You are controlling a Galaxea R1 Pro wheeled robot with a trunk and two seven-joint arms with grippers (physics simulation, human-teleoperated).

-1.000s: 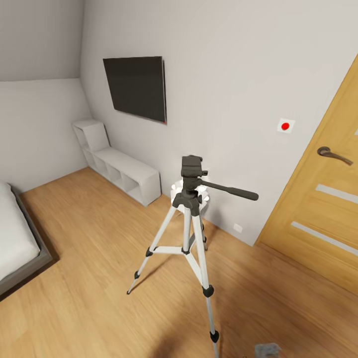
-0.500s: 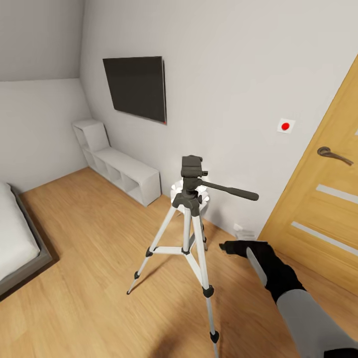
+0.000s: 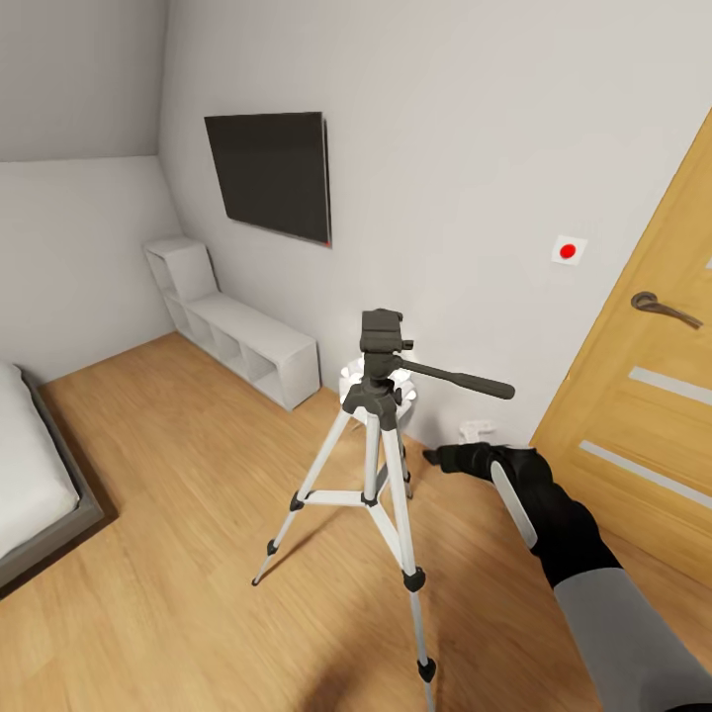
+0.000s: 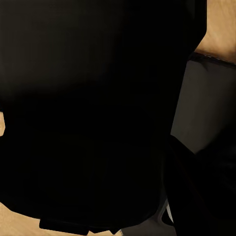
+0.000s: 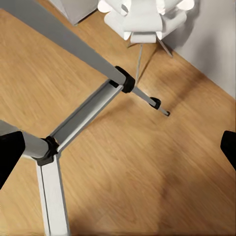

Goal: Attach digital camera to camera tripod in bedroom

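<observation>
The camera tripod [image 3: 381,465] stands on the light wood floor [image 3: 178,494] of the bedroom, its three silver-white legs spread and its black pan head [image 3: 382,341] bare on top, with the long black handle [image 3: 455,379] sticking out toward the wooden door [image 3: 643,396]. Nothing is mounted on the head, so the attaching is not done, and the digital camera itself cannot be picked out in these pictures. Just behind the tripod, against the grey-white wall, sits a small white ball-cluster lamp [image 5: 142,14] on thin legs. The right gripper [image 3: 445,460] reaches forward at about the height of the tripod's leg brace, near the legs but not touching them; in its wrist view the two black fingertips [image 5: 10,157] sit at opposite edges of the picture with floor and tripod leg [image 5: 73,44] between them, so the jaws are spread wide and hold nothing. The left wrist view is almost wholly black, with only slivers of floor at the edges; it may be that something dark sits right in front of that lens, perhaps the camera, but the left gripper's state cannot be told from this. Farther out are the wall TV [image 3: 269,175], the white cube shelves [image 3: 237,336], a corner of the low grey bed [image 3: 40,494], and a white wall plate [image 3: 568,251] with a red dot beside the door. By this showing the task is at an early stage: the robot is at the tripod, and bringing the camera onto the pan head is all left to do.
</observation>
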